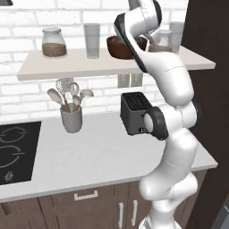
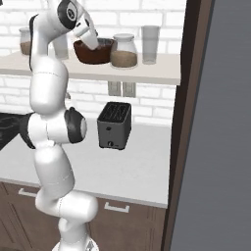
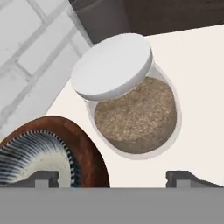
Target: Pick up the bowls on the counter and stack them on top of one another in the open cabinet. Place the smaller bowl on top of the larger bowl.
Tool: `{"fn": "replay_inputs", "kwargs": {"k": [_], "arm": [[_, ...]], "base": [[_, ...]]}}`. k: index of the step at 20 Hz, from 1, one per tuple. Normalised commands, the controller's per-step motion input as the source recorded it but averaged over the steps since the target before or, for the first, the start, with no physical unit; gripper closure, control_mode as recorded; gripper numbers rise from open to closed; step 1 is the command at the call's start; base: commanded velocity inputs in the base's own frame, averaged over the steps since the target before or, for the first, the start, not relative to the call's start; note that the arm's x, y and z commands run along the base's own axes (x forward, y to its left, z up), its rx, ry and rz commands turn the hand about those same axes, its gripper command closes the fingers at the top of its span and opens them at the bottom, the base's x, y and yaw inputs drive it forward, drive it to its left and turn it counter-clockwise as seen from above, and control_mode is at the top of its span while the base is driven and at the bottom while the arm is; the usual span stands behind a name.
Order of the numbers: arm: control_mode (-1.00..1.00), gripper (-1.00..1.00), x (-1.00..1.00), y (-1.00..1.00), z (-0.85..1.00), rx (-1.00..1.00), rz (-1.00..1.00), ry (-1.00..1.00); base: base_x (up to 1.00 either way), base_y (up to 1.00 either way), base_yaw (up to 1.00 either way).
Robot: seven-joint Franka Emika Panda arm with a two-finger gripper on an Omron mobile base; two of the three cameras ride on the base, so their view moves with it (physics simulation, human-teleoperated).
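Up on the shelf [image 1: 53, 67], a pale board fixed to the white brick wall [image 1: 27, 27], the brown bowl [image 2: 93, 53] sits just left of a lidded glass jar [image 2: 123, 51] of brownish grains, with a tall clear glass [image 2: 150, 44] further right of that jar. In the hand view the grey bowl [image 3: 33, 157] rests inside the brown bowl, its ribbed pale inside showing, and the jar stands just beside the brown rim, not touching it as far as I can tell. The gripper [image 3: 113, 178] hangs over the gap between bowl and jar with its two fingertips [image 3: 43, 178] spread wide apart and nothing between them. Left of the brown bowl on the shelf stand another glass [image 1: 92, 40] and a second jar [image 1: 53, 42]. Below the shelf, the off-white counter [image 1: 89, 161] carries a dark toaster [image 1: 134, 112], a grey cup of utensils [image 1: 71, 117] and an inset black cooktop [image 1: 15, 152], above dark wood doors [image 1: 85, 210] with white handles.
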Motion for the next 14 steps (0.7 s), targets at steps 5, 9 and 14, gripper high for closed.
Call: {"fn": "replay_inputs", "kwargs": {"k": [5,9,14], "arm": [[-1.00,-1.00,-1.00,-0.26,-0.93,0.01,0.00,-0.18],[-1.00,-1.00,-1.00,-0.12,-1.00,-0.08,0.00,0.00],[-1.00,-1.00,-1.00,-0.01,-1.00,-0.20,0.00,0.00]], "base": [[0.00,0.00,0.00],[0.00,0.00,0.00],[0.00,0.00,0.00]]}}
